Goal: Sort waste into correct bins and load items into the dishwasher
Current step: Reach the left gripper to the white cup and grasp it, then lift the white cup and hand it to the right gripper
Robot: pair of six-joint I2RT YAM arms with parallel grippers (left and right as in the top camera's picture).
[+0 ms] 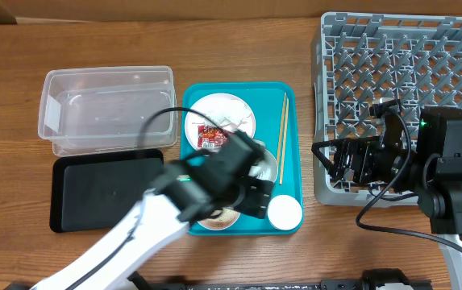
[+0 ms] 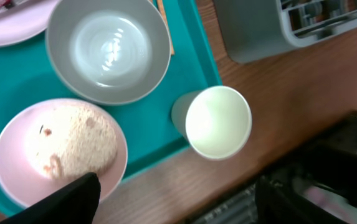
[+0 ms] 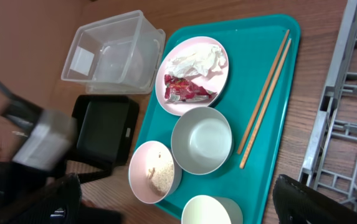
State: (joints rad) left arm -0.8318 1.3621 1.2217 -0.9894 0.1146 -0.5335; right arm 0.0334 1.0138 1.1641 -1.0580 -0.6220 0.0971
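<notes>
Bright even light; glare in bowl [image 2: 108, 50]; wrist-view foregrounds blurred.

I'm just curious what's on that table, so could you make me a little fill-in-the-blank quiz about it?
The red wrapper lies on the large plate beside a crumpled ____.
The pink bowl holds loose white ____.
The chopsticks lie on the ____ tray.
Missing: tissue; rice; teal.

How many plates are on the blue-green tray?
1. The big plate, holding the wrapper and tissue, is nearest the clear tub; the pink bowl with rice is beside the grey bowl. None seems hidden.
</notes>
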